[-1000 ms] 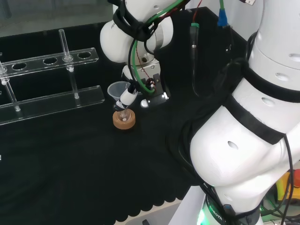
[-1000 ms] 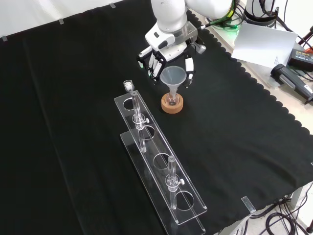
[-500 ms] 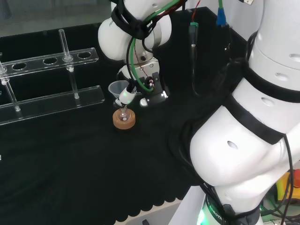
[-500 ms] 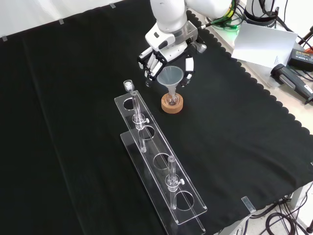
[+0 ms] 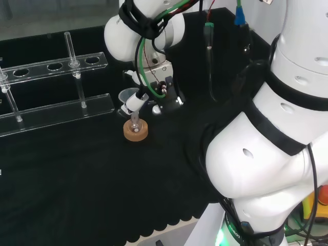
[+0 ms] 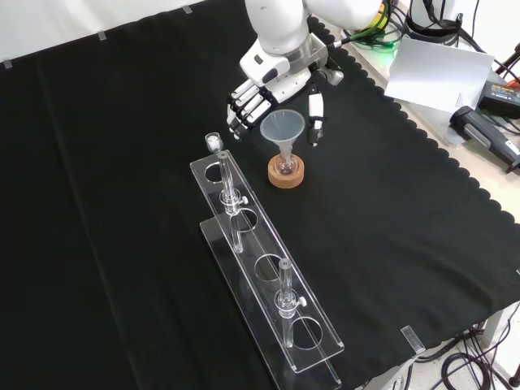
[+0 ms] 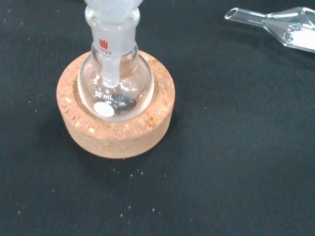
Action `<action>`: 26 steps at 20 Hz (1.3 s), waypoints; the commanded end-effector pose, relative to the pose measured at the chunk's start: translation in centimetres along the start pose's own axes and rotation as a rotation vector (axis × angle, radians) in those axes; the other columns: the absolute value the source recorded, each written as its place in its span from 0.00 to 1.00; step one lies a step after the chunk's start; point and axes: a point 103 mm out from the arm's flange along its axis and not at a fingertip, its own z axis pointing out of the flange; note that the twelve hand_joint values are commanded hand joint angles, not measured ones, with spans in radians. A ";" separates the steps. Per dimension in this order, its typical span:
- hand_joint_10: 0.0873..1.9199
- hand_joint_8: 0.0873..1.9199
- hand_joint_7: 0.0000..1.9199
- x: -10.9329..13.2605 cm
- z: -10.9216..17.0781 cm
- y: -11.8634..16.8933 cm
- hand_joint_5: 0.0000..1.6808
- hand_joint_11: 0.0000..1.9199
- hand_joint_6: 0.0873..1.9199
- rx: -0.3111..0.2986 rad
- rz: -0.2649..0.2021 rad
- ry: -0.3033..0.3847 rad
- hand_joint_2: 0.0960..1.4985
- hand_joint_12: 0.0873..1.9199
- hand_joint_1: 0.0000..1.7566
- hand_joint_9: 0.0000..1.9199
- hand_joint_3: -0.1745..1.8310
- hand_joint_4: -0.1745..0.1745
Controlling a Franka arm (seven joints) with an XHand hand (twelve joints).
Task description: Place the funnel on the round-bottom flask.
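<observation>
Cork stand [image 7: 115, 130] cradles the flask [image 7: 116, 93], funnel [image 6: 282, 130] seemingly seated; spread fingers [image 6: 242, 106] hold nothing.

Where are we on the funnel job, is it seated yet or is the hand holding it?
Done: the funnel stands upright with its stem down the neck of the round-bottom flask on the cork ring. In hand: nothing; the hand is open, fingers and thumb spread either side of the funnel, apparently clear. Left: withdrawing the hand without knocking the funnel.
</observation>
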 end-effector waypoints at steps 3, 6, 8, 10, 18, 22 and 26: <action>0.00 0.00 0.00 -0.8 -3.6 -1.3 0.00 0.00 0.00 0.084 -0.039 0.024 0.35 0.17 0.18 0.00 0.10 0.70; 0.00 0.00 0.00 -1.0 -5.5 -2.2 0.00 0.00 0.00 0.056 -0.058 0.032 0.34 0.14 0.16 0.00 0.10 0.71; 0.00 0.00 0.00 -1.3 -6.6 -2.7 0.00 0.00 0.00 0.037 -0.066 0.035 0.34 0.13 0.15 0.00 0.09 0.71; 0.00 0.00 0.00 -1.9 -7.5 -3.0 0.00 0.00 0.00 0.026 -0.065 0.033 0.33 0.13 0.14 0.00 0.09 0.71; 0.00 0.00 0.00 -3.3 -9.7 -2.8 0.00 0.00 0.00 0.002 -0.009 0.056 0.34 0.13 0.13 0.00 0.09 0.68; 0.00 0.00 0.00 -3.2 -11.3 -1.6 0.00 0.00 0.00 0.002 -0.008 0.044 0.35 0.13 0.13 0.00 0.10 0.67; 0.00 0.00 0.00 -3.0 -12.1 -0.3 0.00 0.00 0.00 0.017 -0.005 0.012 0.35 0.12 0.14 0.00 0.10 0.66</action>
